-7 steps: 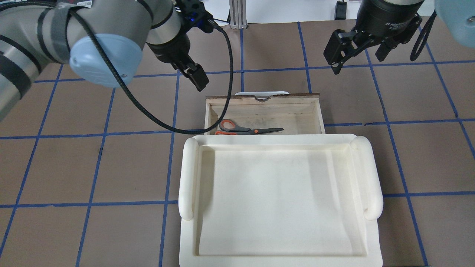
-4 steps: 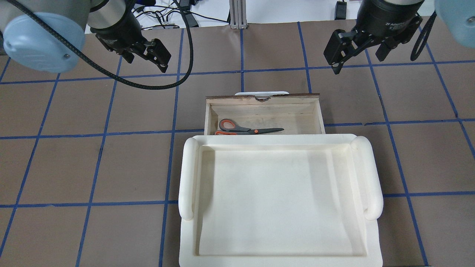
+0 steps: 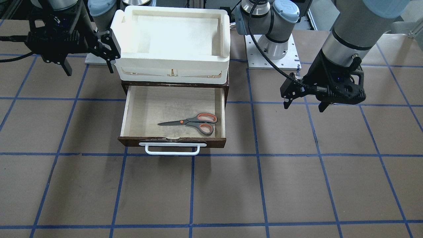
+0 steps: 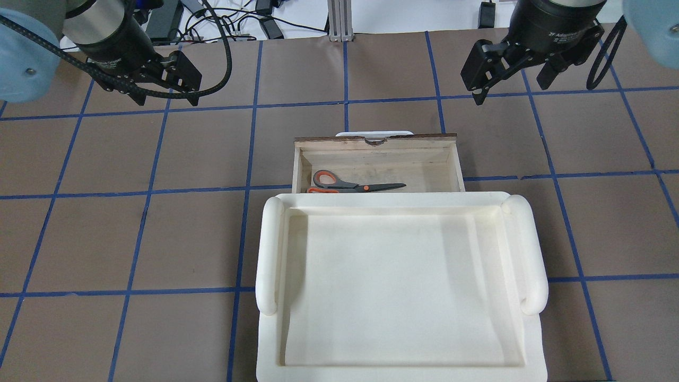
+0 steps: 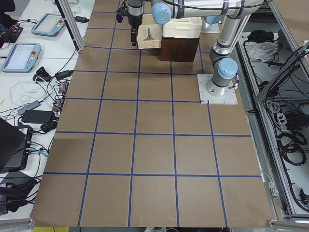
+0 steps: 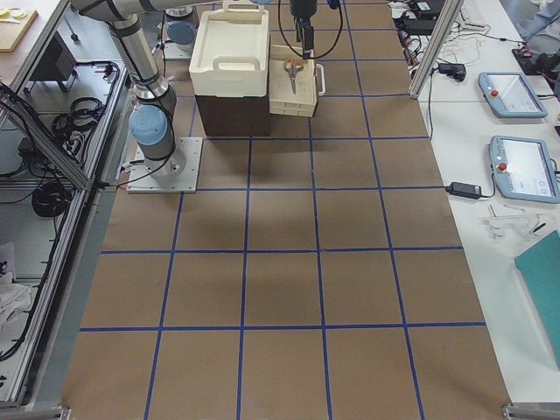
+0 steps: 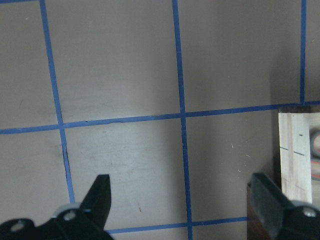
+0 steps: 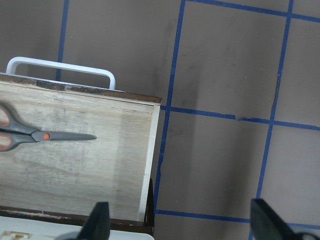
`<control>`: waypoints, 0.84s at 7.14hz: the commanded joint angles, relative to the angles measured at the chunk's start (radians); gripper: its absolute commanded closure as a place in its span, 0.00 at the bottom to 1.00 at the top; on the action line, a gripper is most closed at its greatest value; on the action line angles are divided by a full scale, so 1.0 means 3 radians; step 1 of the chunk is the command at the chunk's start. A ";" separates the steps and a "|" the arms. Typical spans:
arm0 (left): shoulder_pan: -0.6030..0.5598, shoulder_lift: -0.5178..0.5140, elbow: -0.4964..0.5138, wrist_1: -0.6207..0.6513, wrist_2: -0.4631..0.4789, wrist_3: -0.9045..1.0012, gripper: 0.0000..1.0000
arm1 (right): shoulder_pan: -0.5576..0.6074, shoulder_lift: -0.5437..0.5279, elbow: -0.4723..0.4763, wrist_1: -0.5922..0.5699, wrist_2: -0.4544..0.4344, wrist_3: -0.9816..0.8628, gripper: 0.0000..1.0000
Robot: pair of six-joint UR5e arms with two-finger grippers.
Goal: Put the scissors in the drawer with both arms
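The scissors (image 4: 355, 185) lie flat inside the open drawer (image 4: 376, 139), handles toward my left; they also show in the front view (image 3: 193, 122) and the right wrist view (image 8: 37, 134). The drawer (image 3: 172, 142) is pulled out, with its white bar handle (image 3: 172, 149) at the front. My left gripper (image 4: 164, 95) is open and empty, hovering over the table well to the left of the drawer; it also shows in the front view (image 3: 304, 105). My right gripper (image 4: 512, 87) is open and empty, above the table beyond the drawer's right corner, and also shows in the front view (image 3: 89, 69).
A white tray-like box (image 4: 270, 249) sits on top of the cabinet above the drawer, nearest my base. The brown table (image 4: 159, 212) carries a blue tape grid. Cables and devices lie beyond the far edge (image 4: 233, 21).
My left arm has swung away from the drawer's far left corner, out to the left. The right gripper has barely moved. The scissors lie as before.
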 commanded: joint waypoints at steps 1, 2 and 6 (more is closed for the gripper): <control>-0.0003 0.0117 -0.0094 -0.0047 -0.0004 -0.0071 0.00 | 0.0009 -0.0004 0.0000 -0.0010 -0.0013 0.0135 0.00; -0.0008 0.0148 -0.0141 -0.0042 -0.0004 -0.0077 0.00 | 0.0010 -0.0004 0.0000 -0.0005 -0.0028 0.0140 0.00; -0.0024 0.0205 -0.0279 -0.0027 -0.0004 -0.0383 0.00 | -0.0001 -0.0004 0.0000 -0.0010 -0.0003 0.0145 0.00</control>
